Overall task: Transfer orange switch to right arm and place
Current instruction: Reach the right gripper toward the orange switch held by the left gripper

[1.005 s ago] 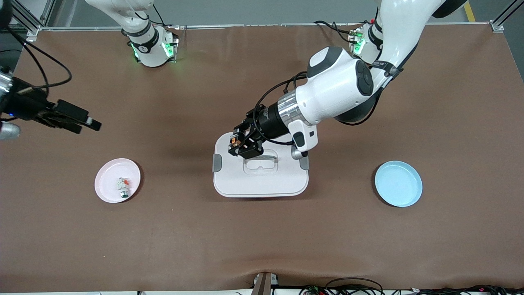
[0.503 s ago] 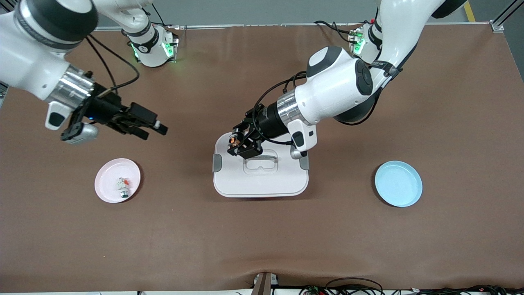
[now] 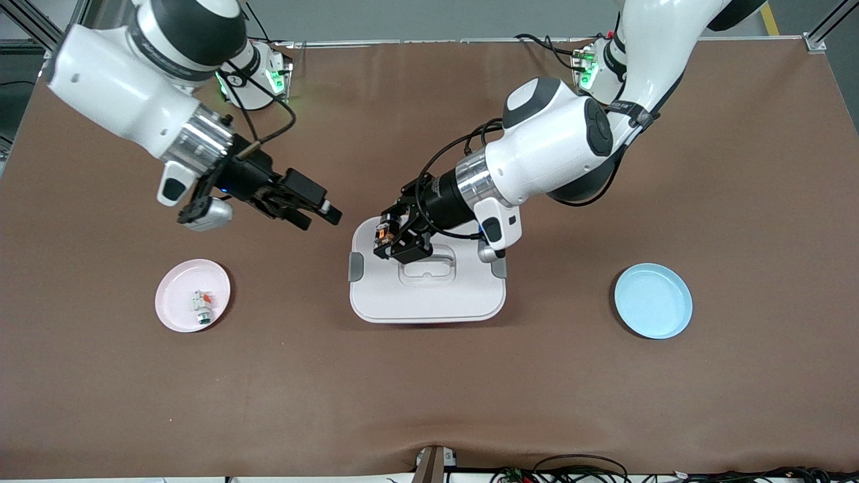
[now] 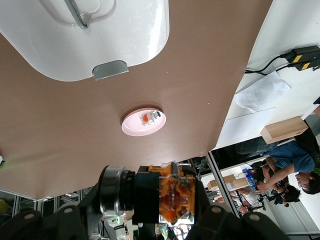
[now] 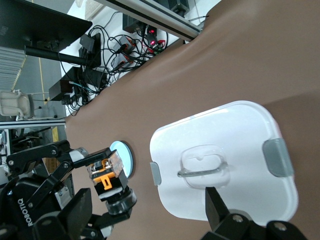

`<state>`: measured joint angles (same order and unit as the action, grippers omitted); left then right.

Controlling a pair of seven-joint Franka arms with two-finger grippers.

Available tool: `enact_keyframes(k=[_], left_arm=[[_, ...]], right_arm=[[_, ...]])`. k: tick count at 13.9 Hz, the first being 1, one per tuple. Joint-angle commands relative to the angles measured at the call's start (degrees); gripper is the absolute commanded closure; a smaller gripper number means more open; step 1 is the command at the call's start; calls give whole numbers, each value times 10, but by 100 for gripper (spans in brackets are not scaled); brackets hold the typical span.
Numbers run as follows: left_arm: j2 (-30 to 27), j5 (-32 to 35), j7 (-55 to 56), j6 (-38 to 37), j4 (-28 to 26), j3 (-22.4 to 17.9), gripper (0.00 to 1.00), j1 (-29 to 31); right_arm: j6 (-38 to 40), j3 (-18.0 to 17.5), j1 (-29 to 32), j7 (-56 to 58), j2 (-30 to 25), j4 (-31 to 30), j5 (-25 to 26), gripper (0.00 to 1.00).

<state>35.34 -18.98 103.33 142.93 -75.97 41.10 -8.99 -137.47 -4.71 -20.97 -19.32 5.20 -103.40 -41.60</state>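
My left gripper (image 3: 391, 241) is shut on the orange switch (image 3: 383, 234), a small black block with an orange centre. It holds the switch in the air over a corner of the white lidded box (image 3: 427, 295). In the left wrist view the switch (image 4: 175, 195) sits between my left gripper's (image 4: 145, 220) jaws. My right gripper (image 3: 321, 216) is open and empty, in the air beside the box toward the right arm's end, a short gap from the switch. In the right wrist view the switch (image 5: 106, 177) shows between my right gripper's (image 5: 147, 212) spread fingers, apart from them.
A pink plate (image 3: 176, 305) holding a white-and-green part (image 3: 203, 307) lies toward the right arm's end. A blue plate (image 3: 653, 300) lies toward the left arm's end. The box lid has a handle (image 3: 427, 268) and grey latches.
My right arm has swung in from the table's edge toward the left gripper and the switch. The left gripper has barely moved and still holds the switch.
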Motion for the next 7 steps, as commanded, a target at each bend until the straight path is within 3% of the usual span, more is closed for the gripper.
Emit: enact_keyframes(k=[1, 7], left_arm=[[7, -9, 8, 10, 13, -1, 91, -9], [8, -2, 11, -5, 12, -1, 91, -16]], right_arm=[[-37, 6, -27, -16, 17, 8, -19, 0], [-81, 7, -67, -66, 63, 53, -17, 0]])
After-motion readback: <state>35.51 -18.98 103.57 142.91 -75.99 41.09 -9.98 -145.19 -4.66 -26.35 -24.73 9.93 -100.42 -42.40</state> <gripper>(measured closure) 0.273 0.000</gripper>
